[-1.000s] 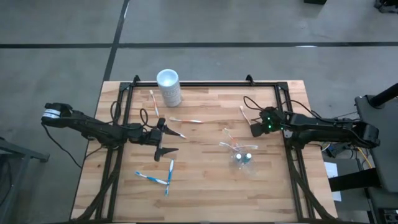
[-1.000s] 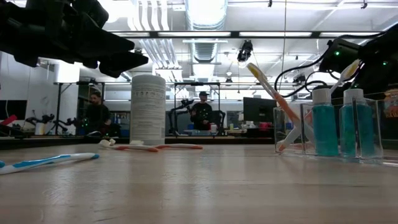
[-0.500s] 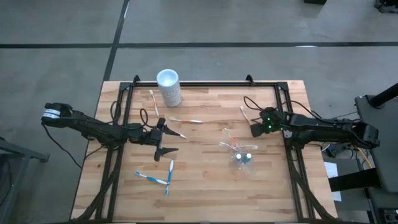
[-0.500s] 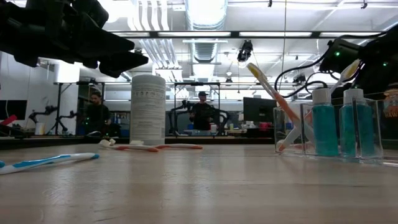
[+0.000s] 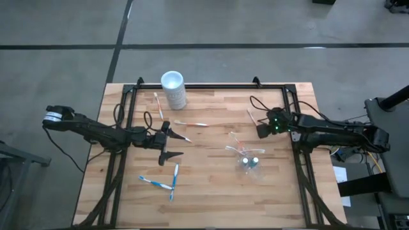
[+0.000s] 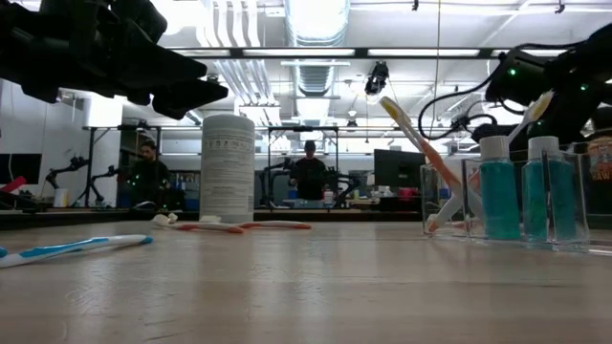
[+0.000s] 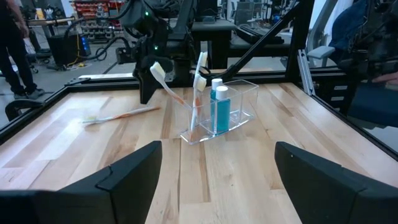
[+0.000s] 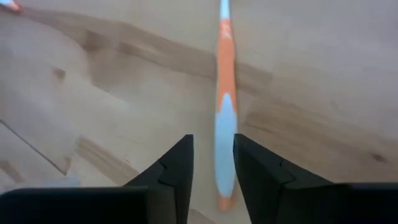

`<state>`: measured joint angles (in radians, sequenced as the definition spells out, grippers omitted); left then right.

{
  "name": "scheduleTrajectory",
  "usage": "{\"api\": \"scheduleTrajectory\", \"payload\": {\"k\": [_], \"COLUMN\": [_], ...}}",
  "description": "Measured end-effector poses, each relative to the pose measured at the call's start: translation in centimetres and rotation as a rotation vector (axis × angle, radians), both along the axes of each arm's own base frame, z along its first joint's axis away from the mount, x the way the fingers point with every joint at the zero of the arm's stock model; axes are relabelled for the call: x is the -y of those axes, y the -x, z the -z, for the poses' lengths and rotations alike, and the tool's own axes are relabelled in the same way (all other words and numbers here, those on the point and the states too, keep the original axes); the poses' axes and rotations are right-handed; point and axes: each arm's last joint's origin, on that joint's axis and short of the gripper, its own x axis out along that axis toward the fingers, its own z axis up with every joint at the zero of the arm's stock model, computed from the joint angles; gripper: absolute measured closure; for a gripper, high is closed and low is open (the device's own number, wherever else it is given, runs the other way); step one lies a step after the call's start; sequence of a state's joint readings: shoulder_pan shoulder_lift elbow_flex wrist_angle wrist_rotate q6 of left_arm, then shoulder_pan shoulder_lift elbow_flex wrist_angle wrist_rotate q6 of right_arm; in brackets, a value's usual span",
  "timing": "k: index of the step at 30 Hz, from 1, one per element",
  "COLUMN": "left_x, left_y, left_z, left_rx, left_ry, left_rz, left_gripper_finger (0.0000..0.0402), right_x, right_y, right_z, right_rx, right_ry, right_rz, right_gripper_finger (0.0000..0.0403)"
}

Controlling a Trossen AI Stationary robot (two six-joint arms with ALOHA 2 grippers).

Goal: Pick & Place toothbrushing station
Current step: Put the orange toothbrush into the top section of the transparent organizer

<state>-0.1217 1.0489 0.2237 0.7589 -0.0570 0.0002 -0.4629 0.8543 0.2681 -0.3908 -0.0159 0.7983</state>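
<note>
High view: right tool (image 5: 261, 130) has parted slightly over an orange-and-white toothbrush (image 8: 222, 124); left tool (image 5: 171, 142) stays open.

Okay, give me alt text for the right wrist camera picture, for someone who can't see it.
Close above the wooden table, the right gripper has its two dark fingers standing slightly apart on either side of an orange-and-white toothbrush. The toothbrush runs straight away from the gripper across the boards.
</note>
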Motion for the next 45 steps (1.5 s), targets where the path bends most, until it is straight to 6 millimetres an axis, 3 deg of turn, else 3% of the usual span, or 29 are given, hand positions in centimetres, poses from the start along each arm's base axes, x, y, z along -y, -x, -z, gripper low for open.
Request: {"api": "scheduleTrajectory", "payload": {"k": [8,14,22,29,45], "left_x": [0.0,0.0,0.0,0.0,0.0], "left_y": [0.0,0.0,0.0,0.0,0.0], "left_z": [0.0,0.0,0.0,0.0,0.0], "left_rx": [0.0,0.0,0.0,0.0,0.0], "left_ry": [0.0,0.0,0.0,0.0,0.0], "left_rz": [0.0,0.0,0.0,0.0,0.0], "left_gripper_finger": [0.0083,0.0083,0.0083,0.0083,0.0083], "right_x": [1.5,3.9,7.6,10.2,14.0], "right_y": [-1.3,-2.0,-3.0,-4.6,-7.0], "right_z": [-3.3,-5.2,-4.7,-4.6,-2.8], "right_rx": [-0.01,-0.029,0.015,-0.05,-0.21], "right_ry": [0.225,0.273,0.071,0.008,-0.099], "right_rz": [-0.014,0.002,-0.088,-0.145,-0.244], "right_gripper_finger": [0.029,0.0291,0.0266,0.0231,0.0229]}}
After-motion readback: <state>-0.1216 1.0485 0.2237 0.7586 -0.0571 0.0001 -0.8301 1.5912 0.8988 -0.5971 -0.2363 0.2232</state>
